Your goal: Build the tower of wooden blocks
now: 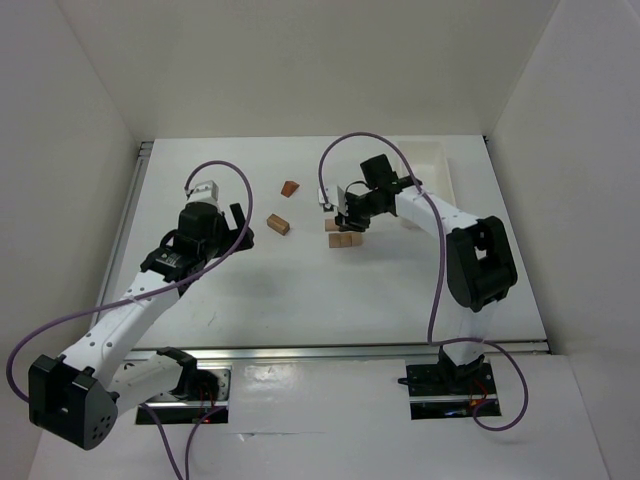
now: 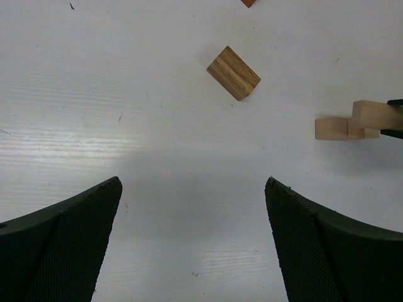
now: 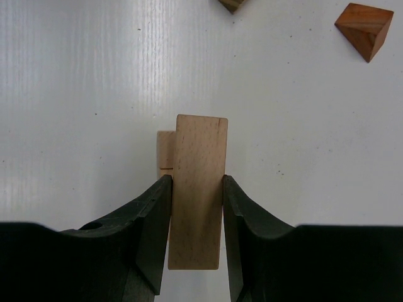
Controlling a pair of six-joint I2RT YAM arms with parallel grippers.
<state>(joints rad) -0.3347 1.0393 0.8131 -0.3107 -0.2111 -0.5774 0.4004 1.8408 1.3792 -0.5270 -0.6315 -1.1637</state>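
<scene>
My right gripper (image 3: pixel 196 184) is shut on a long light-tan plank (image 3: pixel 198 195) and holds it just over two small tan blocks (image 3: pixel 165 151) lying side by side on the white table. In the top view this gripper (image 1: pixel 346 222) is right above those blocks (image 1: pixel 345 240). The left wrist view shows the plank (image 2: pixel 376 114) resting on or just over the pair (image 2: pixel 337 128). A striped brown block (image 2: pixel 233 73) lies ahead of my open, empty left gripper (image 2: pixel 193 189), well apart from it. A reddish-brown wedge (image 3: pixel 364 28) lies farther back.
A white tray (image 1: pixel 432 162) stands at the back right, behind the right arm. The striped block (image 1: pixel 277 224) and the wedge (image 1: pixel 290 188) lie between the two grippers. White walls close in the table on the left, back and right.
</scene>
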